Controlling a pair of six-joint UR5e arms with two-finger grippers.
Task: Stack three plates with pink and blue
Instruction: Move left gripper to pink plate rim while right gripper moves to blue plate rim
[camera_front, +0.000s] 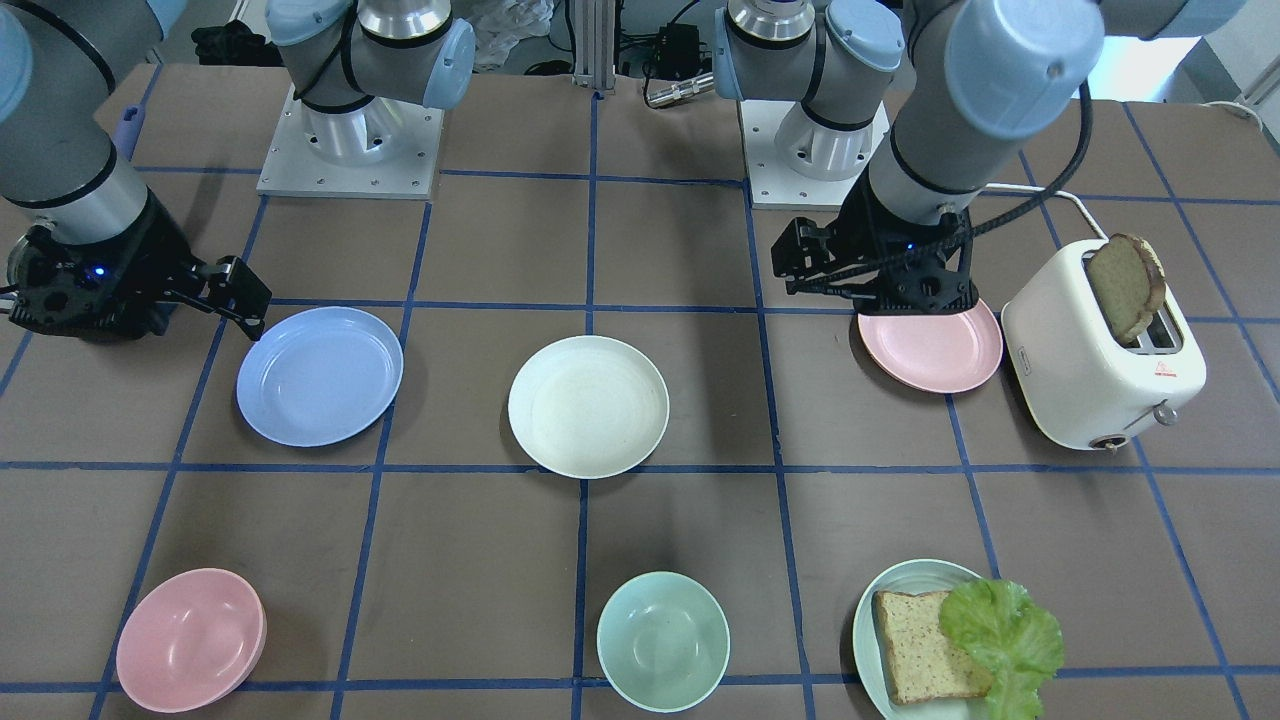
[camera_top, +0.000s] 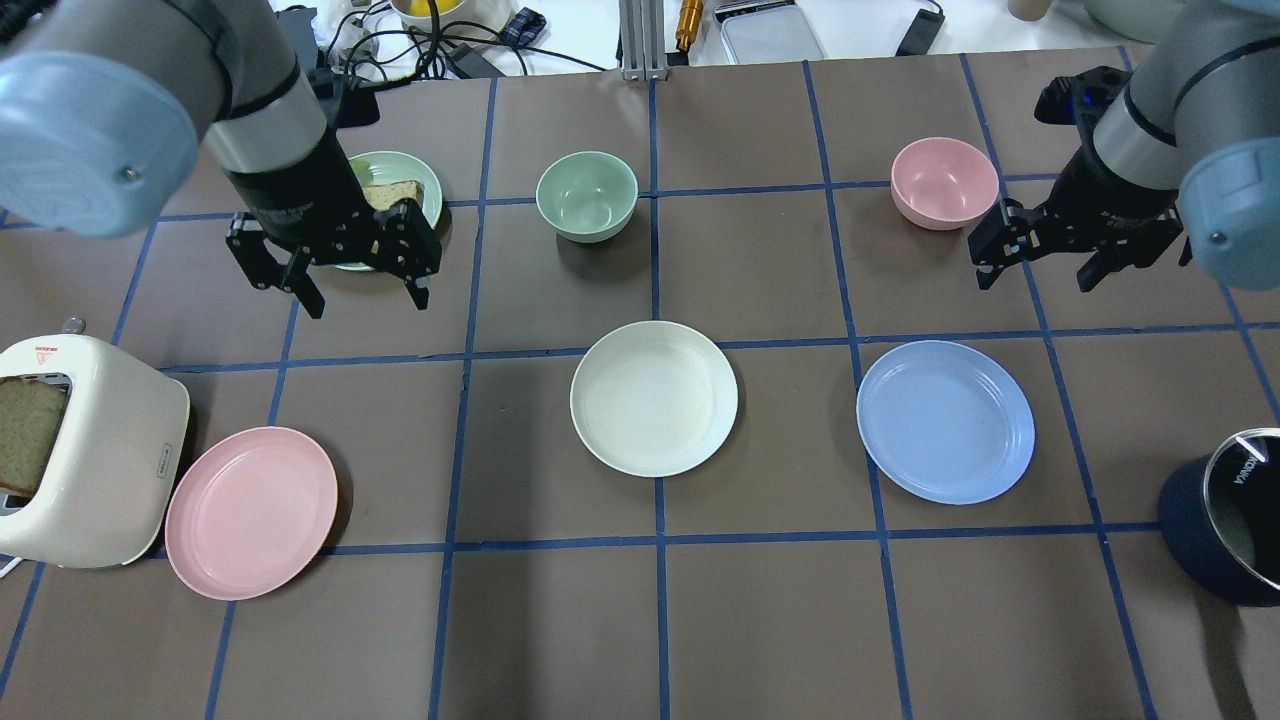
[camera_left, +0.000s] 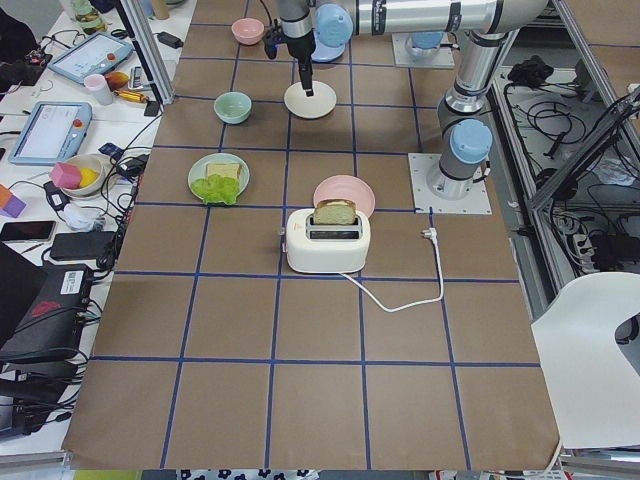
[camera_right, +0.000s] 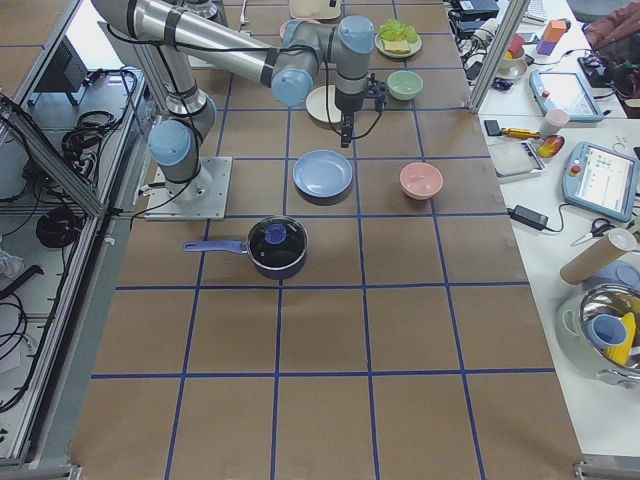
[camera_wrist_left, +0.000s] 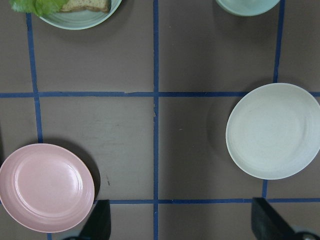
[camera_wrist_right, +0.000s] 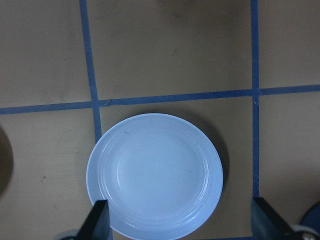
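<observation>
Three equal plates lie apart on the table. The pink plate (camera_top: 250, 512) lies next to the toaster, the cream-white plate (camera_top: 653, 397) in the middle, and the light blue plate (camera_top: 945, 420) on the right. My left gripper (camera_top: 368, 300) is open and empty, hovering above the table beyond the pink plate (camera_wrist_left: 45, 187); the cream plate (camera_wrist_left: 274, 131) shows in its wrist view. My right gripper (camera_top: 1037, 275) is open and empty, hovering above the far edge of the blue plate (camera_wrist_right: 155, 182).
A white toaster (camera_top: 85, 450) with a bread slice stands at the left edge. A pink bowl (camera_top: 943, 182), a mint bowl (camera_top: 587, 195) and a pale green plate (camera_top: 430, 195) with bread and lettuce sit in the far row. A dark blue pot (camera_top: 1225, 515) stands at the right edge.
</observation>
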